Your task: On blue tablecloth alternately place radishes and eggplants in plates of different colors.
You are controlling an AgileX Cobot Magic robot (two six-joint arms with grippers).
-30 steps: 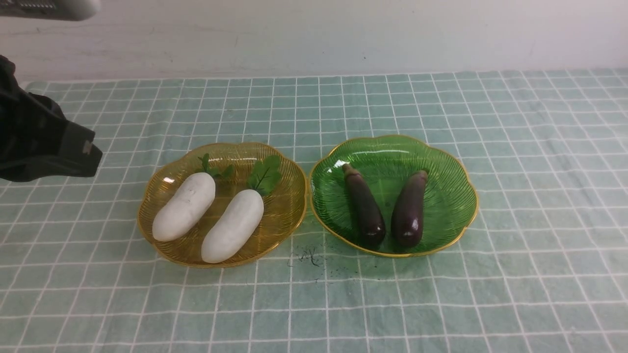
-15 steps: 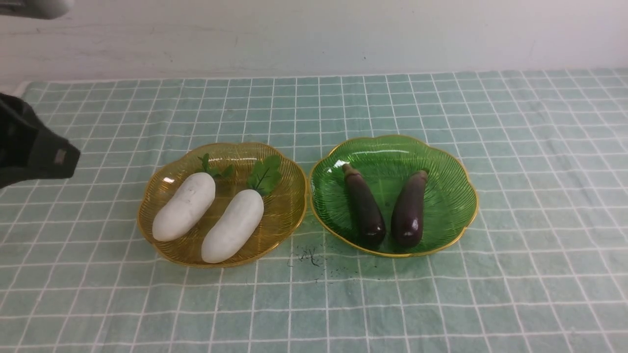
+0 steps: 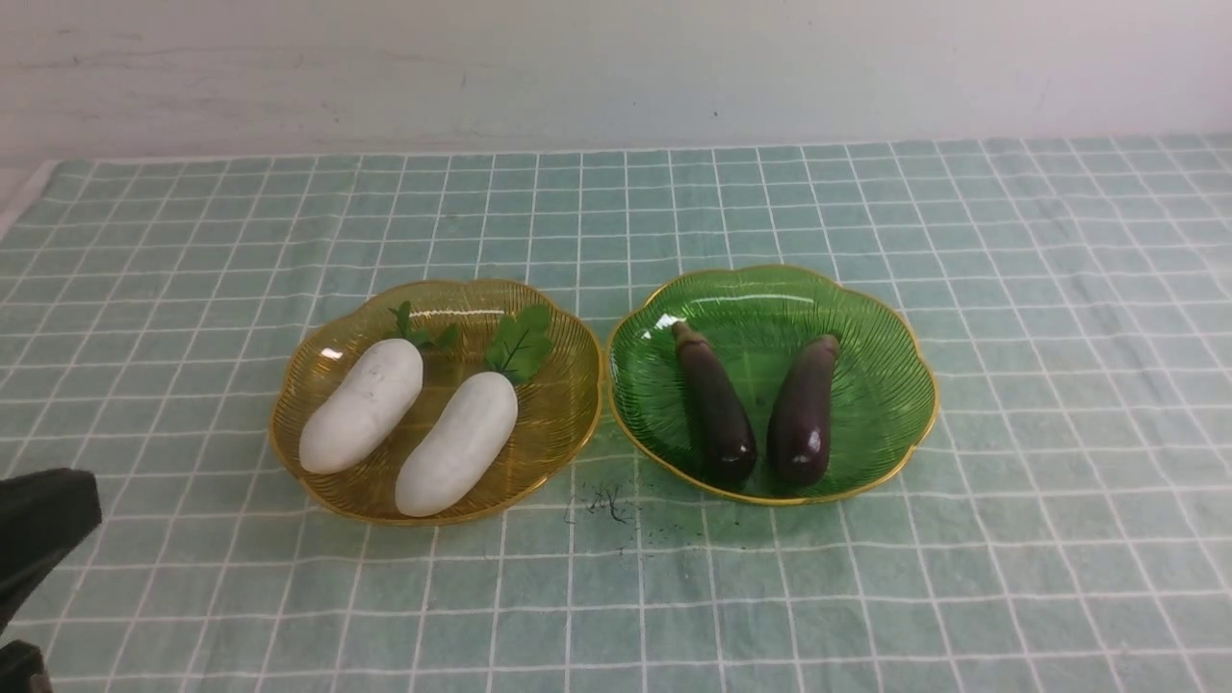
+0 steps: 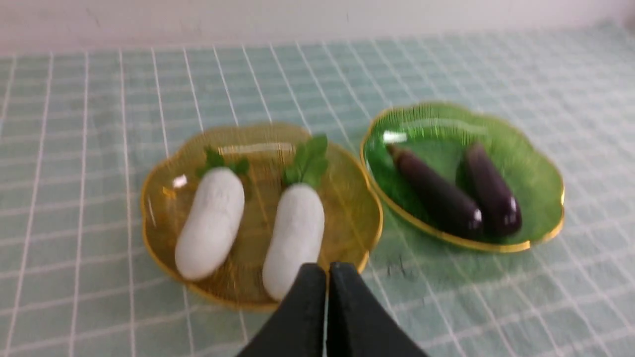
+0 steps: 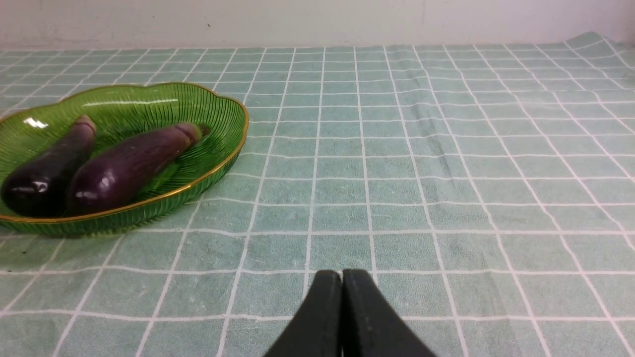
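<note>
Two white radishes (image 3: 362, 405) (image 3: 457, 443) lie side by side in the amber-yellow plate (image 3: 563, 423), leaf tufts pointing away from me. Two dark purple eggplants (image 3: 714, 402) (image 3: 803, 411) lie in the green plate (image 3: 890, 385) beside it. Both plates rest on the blue tablecloth (image 3: 1059, 539). My left gripper (image 4: 327, 267) is shut and empty, hovering back from the amber plate's near rim (image 4: 223, 300). The left arm (image 3: 43, 525) shows at the front view's lower left corner. My right gripper (image 5: 342, 274) is shut and empty over bare cloth, to the right of the green plate (image 5: 218, 163).
A white wall (image 3: 616, 67) runs behind the cloth's far edge. Small dark marks (image 3: 606, 502) spot the cloth in front of the gap between the plates. The cloth's left edge (image 3: 14, 207) shows at the far left.
The left arm has dropped from the upper left of the front view to the lower left corner, away from the plates. The vegetables and plates have not moved.
</note>
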